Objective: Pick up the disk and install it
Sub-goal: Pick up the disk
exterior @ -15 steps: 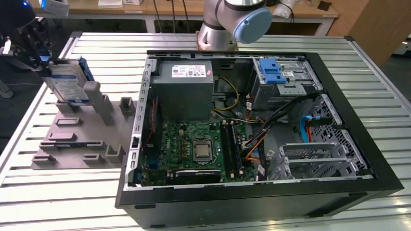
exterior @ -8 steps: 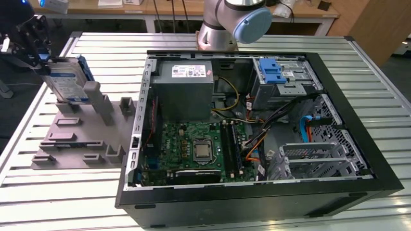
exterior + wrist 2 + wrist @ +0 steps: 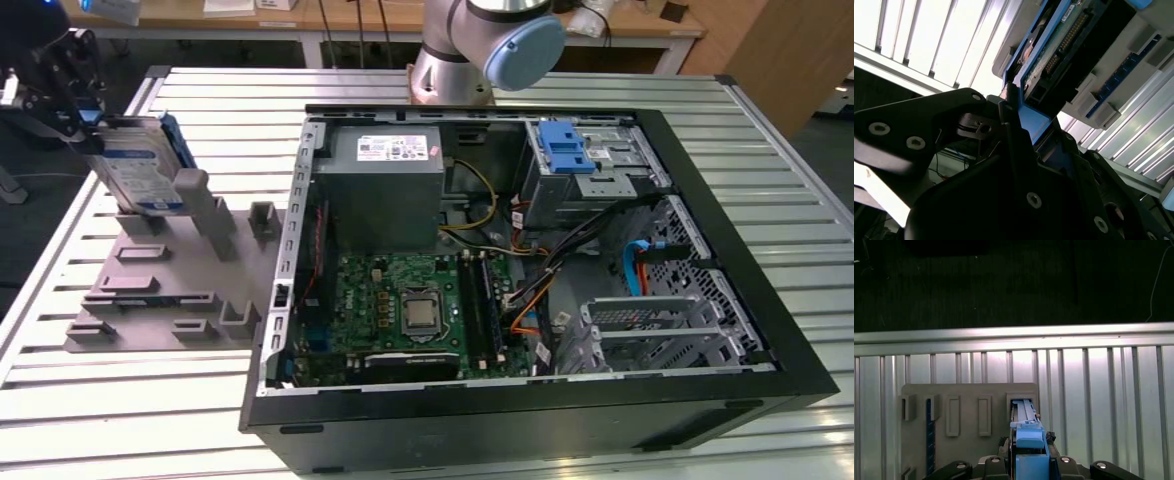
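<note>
Evidently jaws clenched on blue bracket edge of disk [image 3: 138,165]; gripper [image 3: 78,118] at exterior view's far left. Disk upright between jaws, lower end at slot of grey holder block [image 3: 187,290] on slatted metal table [image 3: 134,400]. Open computer case [image 3: 747,300] well apart, toward exterior view's right.

One disk [image 3: 140,165], one computer [image 3: 534,412].

Exterior view – high, off table [image 3: 134,420], looking down obliquely from moderate distance; open computer case [image 3: 534,412] centre-right, grey rack [image 3: 160,290] at frame left, gripper [image 3: 83,125] at upper left. First wrist view – behind gripper, facing steeply down along disk [image 3: 1029,440] onto rack and table slats, table edge beyond. Second wrist view: very close, looking along gripper body at disk's connector end. All three share disk and rack.
</note>
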You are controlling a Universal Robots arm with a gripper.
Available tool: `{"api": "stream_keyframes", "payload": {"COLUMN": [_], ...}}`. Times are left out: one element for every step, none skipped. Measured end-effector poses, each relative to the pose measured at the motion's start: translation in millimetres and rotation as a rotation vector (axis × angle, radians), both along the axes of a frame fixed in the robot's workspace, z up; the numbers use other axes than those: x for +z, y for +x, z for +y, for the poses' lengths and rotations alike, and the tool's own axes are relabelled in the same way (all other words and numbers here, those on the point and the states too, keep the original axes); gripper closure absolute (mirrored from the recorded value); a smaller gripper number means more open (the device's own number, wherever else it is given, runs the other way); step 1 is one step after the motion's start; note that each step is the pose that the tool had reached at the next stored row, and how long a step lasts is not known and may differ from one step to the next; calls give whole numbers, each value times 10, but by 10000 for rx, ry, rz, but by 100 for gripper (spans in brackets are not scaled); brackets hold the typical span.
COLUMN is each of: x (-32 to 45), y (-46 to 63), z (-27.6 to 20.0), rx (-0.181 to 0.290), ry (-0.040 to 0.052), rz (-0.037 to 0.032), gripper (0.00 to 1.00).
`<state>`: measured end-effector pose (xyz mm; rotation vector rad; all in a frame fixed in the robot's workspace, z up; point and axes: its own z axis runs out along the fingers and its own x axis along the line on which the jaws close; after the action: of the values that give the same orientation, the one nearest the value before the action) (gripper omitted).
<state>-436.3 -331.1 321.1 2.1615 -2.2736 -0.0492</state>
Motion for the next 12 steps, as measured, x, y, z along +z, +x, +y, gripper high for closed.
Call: {"api": "stream_keyframes", "payload": {"x": [6,12,17,21,25,29,33,36,40,43,46,49], "y": [0,0,0,0,0,0,0,0,0,0,0,0], "z": [0,0,0,0,1,1,2,3,3,4,5,6], "rx": [0,0,1,1,1,0,0,0,0,0,1,1], "ry": [0,0,0,0,1,0,0,0,1,0,1,1], "rz": [-1,-1,-1,-2,-3,-3,-1,-2,-2,-2,-2,-2], "gripper": [64,64,64,64,64,64,64,64,64,64,64,64]}}
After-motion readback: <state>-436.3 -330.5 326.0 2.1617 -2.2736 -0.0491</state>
